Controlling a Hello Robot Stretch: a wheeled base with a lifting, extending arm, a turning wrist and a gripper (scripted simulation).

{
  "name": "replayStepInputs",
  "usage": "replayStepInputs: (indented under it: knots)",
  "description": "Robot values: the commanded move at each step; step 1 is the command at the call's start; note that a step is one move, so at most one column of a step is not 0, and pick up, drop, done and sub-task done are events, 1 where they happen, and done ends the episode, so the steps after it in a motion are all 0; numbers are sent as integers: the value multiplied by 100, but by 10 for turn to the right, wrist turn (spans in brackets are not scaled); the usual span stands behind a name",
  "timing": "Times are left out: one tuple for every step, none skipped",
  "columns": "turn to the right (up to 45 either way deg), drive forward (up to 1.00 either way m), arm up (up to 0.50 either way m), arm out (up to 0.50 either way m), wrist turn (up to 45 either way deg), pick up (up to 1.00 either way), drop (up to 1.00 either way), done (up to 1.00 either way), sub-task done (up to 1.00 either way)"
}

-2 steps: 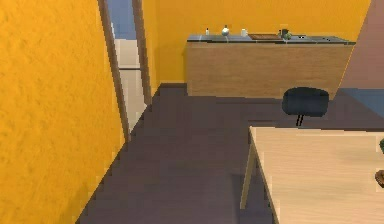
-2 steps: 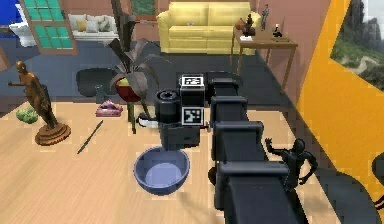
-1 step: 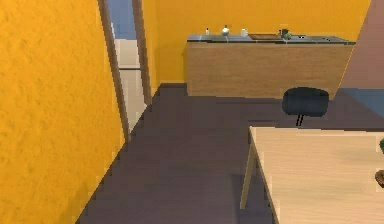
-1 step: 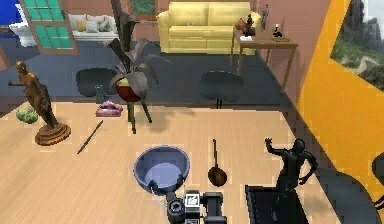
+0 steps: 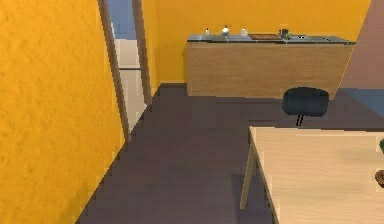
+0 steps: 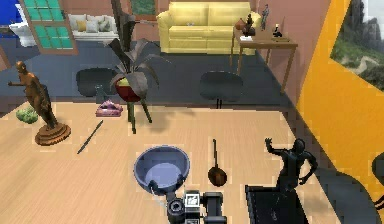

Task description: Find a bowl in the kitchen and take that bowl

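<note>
A grey-blue bowl (image 6: 163,168) sits on a pale wooden table (image 6: 250,135) just beyond the gripper (image 6: 182,206) at the arm side view's bottom edge, a wooden spoon (image 6: 216,166) beside it, and whether the gripper holds anything cannot be told.

The table (image 6: 230,135) is pale wood, smooth and matt. The bowl (image 6: 163,168) on it is grey-blue, smooth and a little shiny. The brown statue (image 6: 36,100) on the left looks like metal. The black statue (image 6: 292,165) on the right is glossy. The far sofa (image 6: 205,28) looks like soft yellow cloth. The orange wall (image 5: 50,120) looks rough. The far counter (image 5: 265,70) has a wood front.
</note>
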Motion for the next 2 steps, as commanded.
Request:
replayStepInputs:
  knots:
    - [0, 0, 10, 0, 0, 0, 0, 0, 0]
    - [0, 0, 0, 0, 0, 0, 0, 100, 0]
